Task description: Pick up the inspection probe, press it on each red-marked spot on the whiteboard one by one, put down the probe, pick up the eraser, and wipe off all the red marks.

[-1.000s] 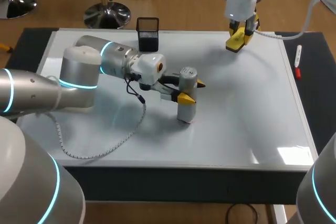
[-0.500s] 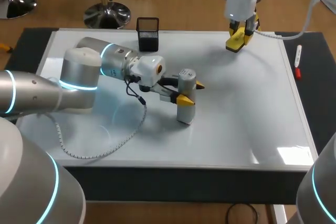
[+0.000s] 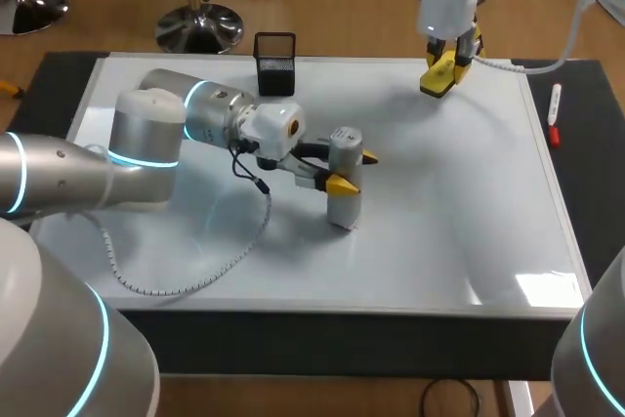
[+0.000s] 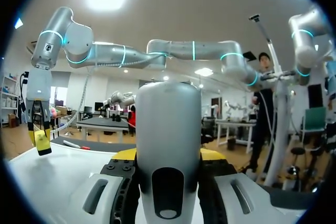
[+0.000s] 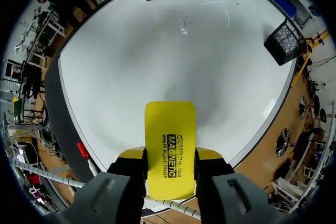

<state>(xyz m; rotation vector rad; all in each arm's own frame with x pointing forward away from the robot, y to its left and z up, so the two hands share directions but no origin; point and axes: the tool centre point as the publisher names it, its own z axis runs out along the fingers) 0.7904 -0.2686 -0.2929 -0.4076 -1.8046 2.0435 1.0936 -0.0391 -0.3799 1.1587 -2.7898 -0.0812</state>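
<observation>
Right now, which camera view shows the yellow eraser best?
The right wrist view: the eraser sits large between that arm's jaws, its flat face showing. The head view shows it small, above the whiteboard's far edge; the left wrist view, small and distant beyond the probe.

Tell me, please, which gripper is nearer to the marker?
Right. The right gripper, holding the eraser, is over the board's far edge near the marker; the left gripper, holding the probe, is mid-board.

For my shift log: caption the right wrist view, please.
Right pincer holds the yellow eraser over the whiteboard.
</observation>
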